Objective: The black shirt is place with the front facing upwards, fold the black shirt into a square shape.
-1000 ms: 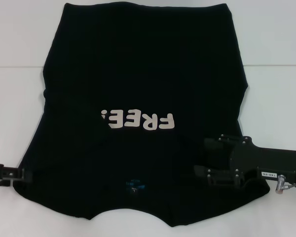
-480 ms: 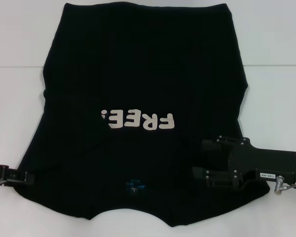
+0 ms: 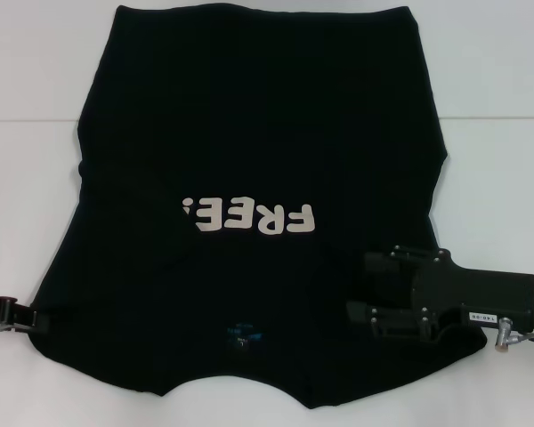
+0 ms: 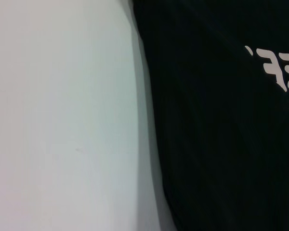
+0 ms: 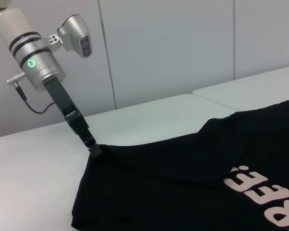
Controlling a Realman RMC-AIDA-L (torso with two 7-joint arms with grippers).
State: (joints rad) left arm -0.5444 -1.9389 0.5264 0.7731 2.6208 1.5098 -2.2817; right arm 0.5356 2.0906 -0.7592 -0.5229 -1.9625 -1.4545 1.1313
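On the white table (image 3: 498,71) — one black shirt (image 3: 258,133) (chest up), two end effectors.

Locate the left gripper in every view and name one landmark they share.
Head view: left gripper at the black shirt's left edge, near the collar end.
Left wrist view: not visible.
Right wrist view: left gripper touching the shirt's far edge.
Shared landmark: white FREE! lettering.
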